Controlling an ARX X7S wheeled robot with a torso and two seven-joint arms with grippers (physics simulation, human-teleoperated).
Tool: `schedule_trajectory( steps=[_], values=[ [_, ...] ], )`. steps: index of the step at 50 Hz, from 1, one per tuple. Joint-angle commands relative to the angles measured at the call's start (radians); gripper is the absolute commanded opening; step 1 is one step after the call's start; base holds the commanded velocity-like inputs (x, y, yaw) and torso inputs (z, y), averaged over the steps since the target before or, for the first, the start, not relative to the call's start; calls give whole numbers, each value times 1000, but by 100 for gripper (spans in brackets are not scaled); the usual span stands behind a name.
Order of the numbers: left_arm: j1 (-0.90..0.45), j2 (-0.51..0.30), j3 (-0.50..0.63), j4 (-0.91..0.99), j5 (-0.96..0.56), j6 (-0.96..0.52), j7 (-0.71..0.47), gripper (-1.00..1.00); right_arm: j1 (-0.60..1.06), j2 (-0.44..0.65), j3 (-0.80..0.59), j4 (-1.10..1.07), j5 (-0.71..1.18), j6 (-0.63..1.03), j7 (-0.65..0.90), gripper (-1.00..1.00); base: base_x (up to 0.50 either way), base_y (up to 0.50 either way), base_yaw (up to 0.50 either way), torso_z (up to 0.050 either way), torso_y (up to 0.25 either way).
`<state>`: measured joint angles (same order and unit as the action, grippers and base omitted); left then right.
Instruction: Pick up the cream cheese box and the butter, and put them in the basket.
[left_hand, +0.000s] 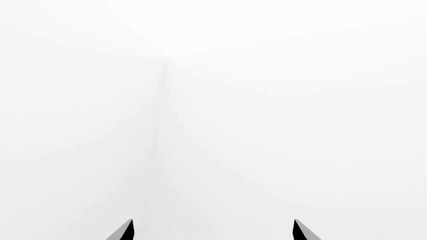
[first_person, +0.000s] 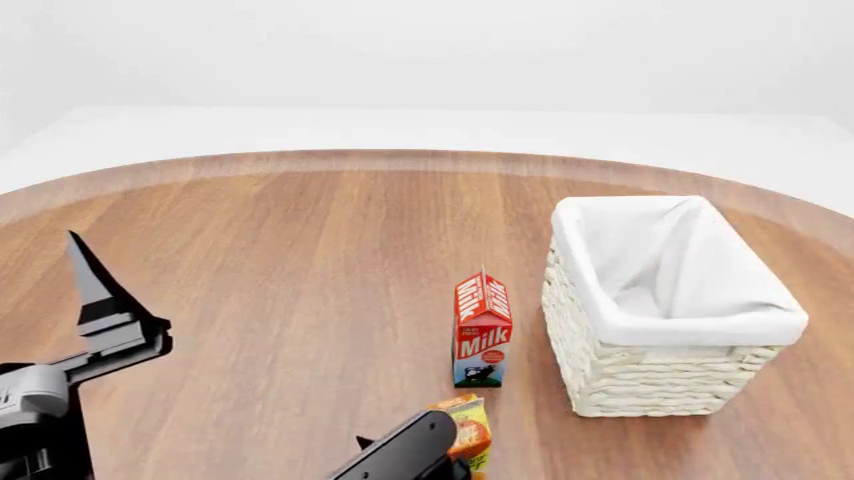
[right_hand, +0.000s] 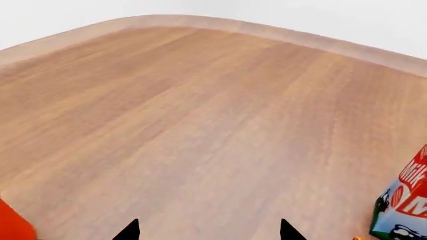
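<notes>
The cream-white woven basket (first_person: 587, 345) with white cloth lining stands on the right of the wooden table, and nothing shows inside it. The cream cheese box and the butter do not show as such in any view. An orange-red corner (right_hand: 9, 226) sits at the edge of the right wrist view; I cannot tell what it is. My left gripper (first_person: 96, 300) is raised at the left, open and empty, and its wrist view (left_hand: 213, 231) shows only white. My right gripper (right_hand: 209, 231) is open and empty, low over bare wood.
A red milk carton (first_person: 482, 330) stands upright just left of the basket and shows in the right wrist view (right_hand: 403, 210). An orange juice carton (first_person: 467, 425) stands in front of it, partly hidden by my right arm (first_person: 400, 455). The round wooden table (first_person: 294, 260) has a curved far edge.
</notes>
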<state>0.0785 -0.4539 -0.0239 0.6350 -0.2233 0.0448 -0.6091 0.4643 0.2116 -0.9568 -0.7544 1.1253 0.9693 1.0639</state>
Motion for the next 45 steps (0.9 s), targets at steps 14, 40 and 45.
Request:
schedule_trajectory(
  steps=[14,40,45],
  values=[
    [10,10,-27,-6,5,19,23,100,-118,-52,-43,77,-100,-72,23,100,0,0,0,0,0],
    [18,7,-31,-15,-2,31,21,100,-160,-33,-145,141,-223,-133,-20,100,0,0,0,0,0],
    [18,6,-30,-14,-2,30,20,100,-147,-48,-136,111,-190,-112,1,100,0,0,0,0,0]
  ],
)
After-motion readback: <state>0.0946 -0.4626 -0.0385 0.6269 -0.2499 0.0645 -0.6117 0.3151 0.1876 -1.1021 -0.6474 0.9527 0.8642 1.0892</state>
